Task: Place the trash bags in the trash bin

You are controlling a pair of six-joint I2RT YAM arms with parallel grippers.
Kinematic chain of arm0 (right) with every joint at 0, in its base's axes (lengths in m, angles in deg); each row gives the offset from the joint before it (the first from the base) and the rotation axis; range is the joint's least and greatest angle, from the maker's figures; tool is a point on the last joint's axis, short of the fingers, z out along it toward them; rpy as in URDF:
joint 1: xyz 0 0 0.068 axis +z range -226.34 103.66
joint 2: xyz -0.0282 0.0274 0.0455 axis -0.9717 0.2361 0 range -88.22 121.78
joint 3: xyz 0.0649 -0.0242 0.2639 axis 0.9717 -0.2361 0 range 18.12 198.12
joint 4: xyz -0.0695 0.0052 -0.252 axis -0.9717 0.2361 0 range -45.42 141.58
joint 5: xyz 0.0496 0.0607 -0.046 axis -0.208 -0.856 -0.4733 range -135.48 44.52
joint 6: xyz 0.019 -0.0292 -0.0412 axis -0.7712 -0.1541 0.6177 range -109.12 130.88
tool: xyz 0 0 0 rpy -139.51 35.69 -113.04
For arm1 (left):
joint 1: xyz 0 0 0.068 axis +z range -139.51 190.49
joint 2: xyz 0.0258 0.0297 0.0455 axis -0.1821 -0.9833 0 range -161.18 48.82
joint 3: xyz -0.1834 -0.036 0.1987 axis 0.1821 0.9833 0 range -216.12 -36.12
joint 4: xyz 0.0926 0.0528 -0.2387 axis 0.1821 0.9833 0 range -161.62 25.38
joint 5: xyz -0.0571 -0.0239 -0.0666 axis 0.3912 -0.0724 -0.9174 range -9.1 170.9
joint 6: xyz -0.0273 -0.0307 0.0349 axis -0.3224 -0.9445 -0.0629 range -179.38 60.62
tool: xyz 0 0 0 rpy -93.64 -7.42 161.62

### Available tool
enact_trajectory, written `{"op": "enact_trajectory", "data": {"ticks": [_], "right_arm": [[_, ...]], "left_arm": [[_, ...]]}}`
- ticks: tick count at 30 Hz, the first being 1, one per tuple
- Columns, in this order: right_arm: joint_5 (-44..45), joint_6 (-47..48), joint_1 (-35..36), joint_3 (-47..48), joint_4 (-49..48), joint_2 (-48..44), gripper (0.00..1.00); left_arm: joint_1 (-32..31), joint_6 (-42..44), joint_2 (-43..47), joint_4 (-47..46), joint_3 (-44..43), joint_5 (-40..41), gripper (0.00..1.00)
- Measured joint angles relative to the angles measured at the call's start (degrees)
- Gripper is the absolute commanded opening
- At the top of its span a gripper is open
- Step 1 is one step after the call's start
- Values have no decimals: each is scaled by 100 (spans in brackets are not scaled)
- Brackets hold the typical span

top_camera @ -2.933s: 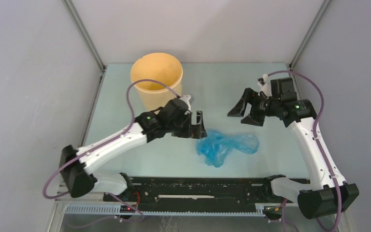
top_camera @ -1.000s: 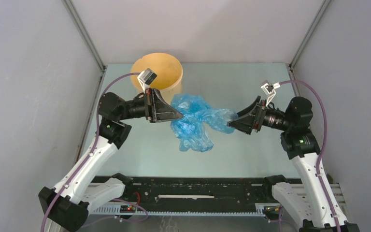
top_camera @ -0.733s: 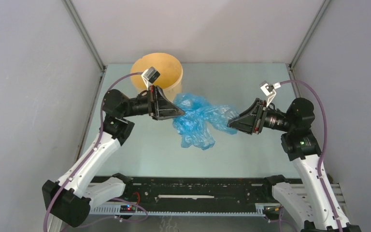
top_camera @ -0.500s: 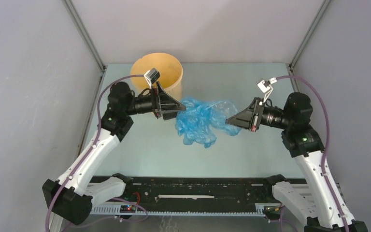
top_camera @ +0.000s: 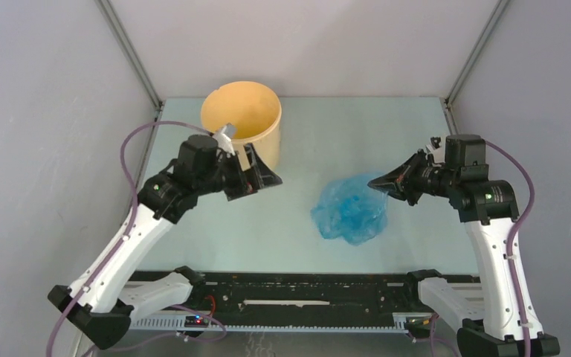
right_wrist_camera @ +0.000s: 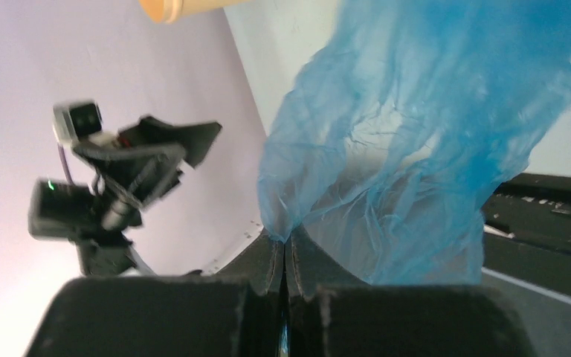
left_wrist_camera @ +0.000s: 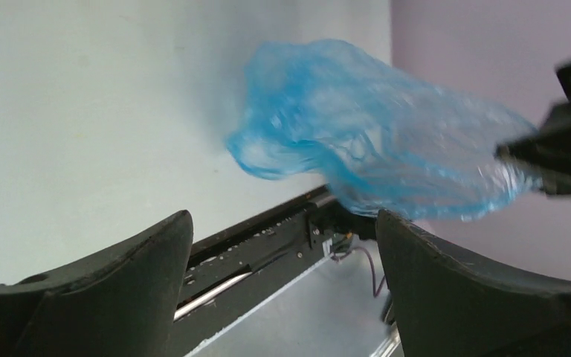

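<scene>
one thin blue bag hangs bunched and wrinkled from the right gripper, out over the right half of the table and well apart from the bin, with none of it inside. from the right wrist we see that gripper's two fingers pressed together on a pinch of the plastic, the rest of the bag spreading away from the tips. we cannot tell whether the bag's low end touches the table. the left gripper sits just in front of the bin, near its wall, pointing toward the bag with a clear gap between the two. from the left wrist we see its fingers spread wide and holding nothing, and the bag shows beyond them with the right gripper at its far end. the bin stands upright at the back left of the table, its mouth facing up. a black rail runs along the table's near edge.
</scene>
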Motion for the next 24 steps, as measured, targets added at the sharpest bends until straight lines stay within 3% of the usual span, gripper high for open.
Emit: {"op": "enact_trajectory", "data": {"ticks": [4, 7, 16, 24], "right_arm": [[-59, -553, -70, -2, -63, -17, 0], [-271, -800, -114, -4, -258, 107, 0], [-1399, -586, -177, -66, -1082, 251, 0], [-2247, -710, -26, -186, -2332, -7, 0]], "left_arm": [[-1141, -83, 79, -669, 315, 144, 100], [-1644, -192, -254, -1200, 614, 125, 100], [-1707, -782, -824, -2782, 1770, -160, 97], [-1263, -992, -61, -3510, 2570, -238, 96]]}}
